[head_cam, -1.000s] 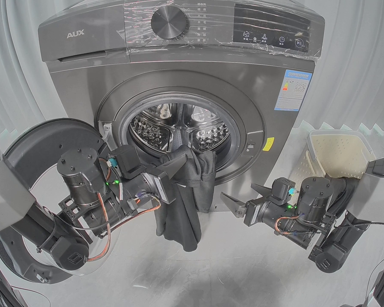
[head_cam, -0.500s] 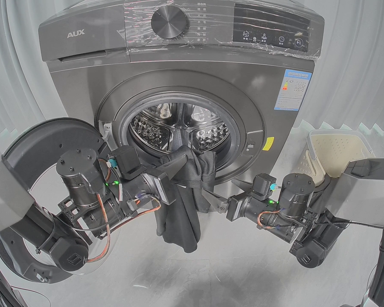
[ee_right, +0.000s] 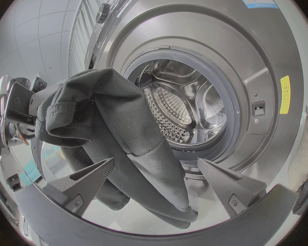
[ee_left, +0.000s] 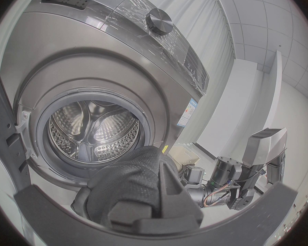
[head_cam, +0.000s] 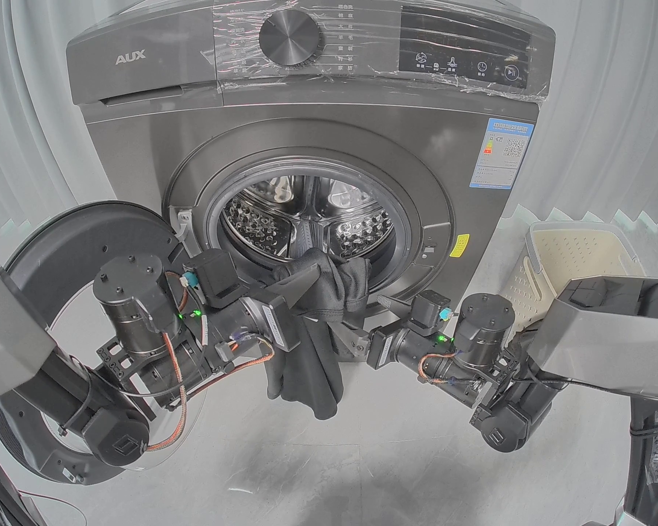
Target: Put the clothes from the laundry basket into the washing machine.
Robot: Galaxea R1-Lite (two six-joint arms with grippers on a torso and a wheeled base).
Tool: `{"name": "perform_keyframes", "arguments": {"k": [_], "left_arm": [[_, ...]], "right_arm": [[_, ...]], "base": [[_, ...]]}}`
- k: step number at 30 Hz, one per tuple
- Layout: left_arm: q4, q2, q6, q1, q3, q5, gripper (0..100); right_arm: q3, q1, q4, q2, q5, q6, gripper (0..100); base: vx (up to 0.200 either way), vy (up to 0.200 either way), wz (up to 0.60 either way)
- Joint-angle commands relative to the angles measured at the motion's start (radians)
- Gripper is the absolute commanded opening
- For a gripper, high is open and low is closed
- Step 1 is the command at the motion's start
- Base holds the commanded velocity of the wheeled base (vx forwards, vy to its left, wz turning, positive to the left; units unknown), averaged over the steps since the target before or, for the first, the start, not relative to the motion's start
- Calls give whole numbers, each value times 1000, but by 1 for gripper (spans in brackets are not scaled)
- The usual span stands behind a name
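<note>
Grey floor (head_cam: 387, 469); left jaws grip black mesh garment (head_cam: 316, 374) (hanging limp), right jaws wide.

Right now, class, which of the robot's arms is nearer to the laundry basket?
Right. The right arm lies just in front of the laundry basket; the left arm is across the washing machine, by its open door.

Washing machine (head_cam: 307, 118): brand lettering (head_cam: 129, 57), front upper left corner; blue-white label (head_cam: 501, 153) with QR code, front upper right, print illegible; yellow sticker (head_cam: 459, 246) beside door opening; display icons (head_cam: 464, 67).
</note>
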Motion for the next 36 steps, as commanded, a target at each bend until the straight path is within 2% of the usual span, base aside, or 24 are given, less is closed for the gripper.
{"name": "perform_keyframes", "arguments": {"k": [1, 4, 14, 15, 20, 24, 31, 36], "left_arm": [[0, 4, -1, 0, 1, -1, 0], [0, 5, 1, 2, 2, -1, 0], [-1, 5, -1, 2, 10, -2, 0], [-1, 5, 1, 2, 12, -2, 0], [-17, 10, -1, 3, 15, -1, 0], [-27, 21, 1, 5, 13, -2, 0], [-78, 50, -2, 5, 12, 1, 0], [-81, 51, -2, 5, 33, -1, 0]], "right_arm": [[-10, -7, -1, 9, 3, -14, 100], [-20, -11, -4, 9, 5, -40, 100], [-71, 1, -30, 37, 19, -46, 100], [-71, 2, -30, 42, 19, -46, 0], [-68, 4, -30, 38, 19, -45, 0], [-62, 4, -31, 28, 2, -45, 0], [10, 6, -30, -50, -4, -39, 0], [38, 36, -31, -93, -6, -43, 0]], "base": [[0, 0, 0], [0, 0, 0], [0, 0, 0], [0, 0, 0], [0, 0, 0], [0, 0, 0], [0, 0, 0], [0, 0, 0]]}}
